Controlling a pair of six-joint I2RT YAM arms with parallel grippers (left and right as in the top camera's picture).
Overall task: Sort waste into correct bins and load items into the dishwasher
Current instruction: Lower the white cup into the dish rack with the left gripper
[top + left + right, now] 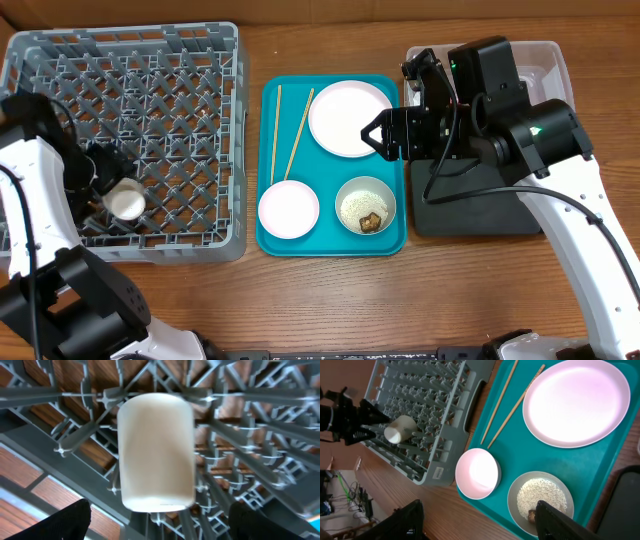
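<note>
The small white cup (127, 203) lies on its side on the lattice base of the grey dish rack (180, 60). My left gripper (97, 182) is open just left of it. In the left wrist view the cup (156, 452) lies free beyond the spread fingers (160, 530). My right gripper (373, 135) is open and empty above the right edge of the pink plate (349, 118). The right wrist view shows its fingers (480, 525) over the bare table and the edge of the bowl (540, 497) of rice with a brown chunk. Two chopsticks (290, 135) lie on the tray. The wrapper is out of view.
The teal tray (330, 240) sits in the middle with the plate, dish (288, 209), bowl (365, 204) and chopsticks. The black tray (470, 215) and the clear tub (548, 62) are at the right, largely covered by my right arm.
</note>
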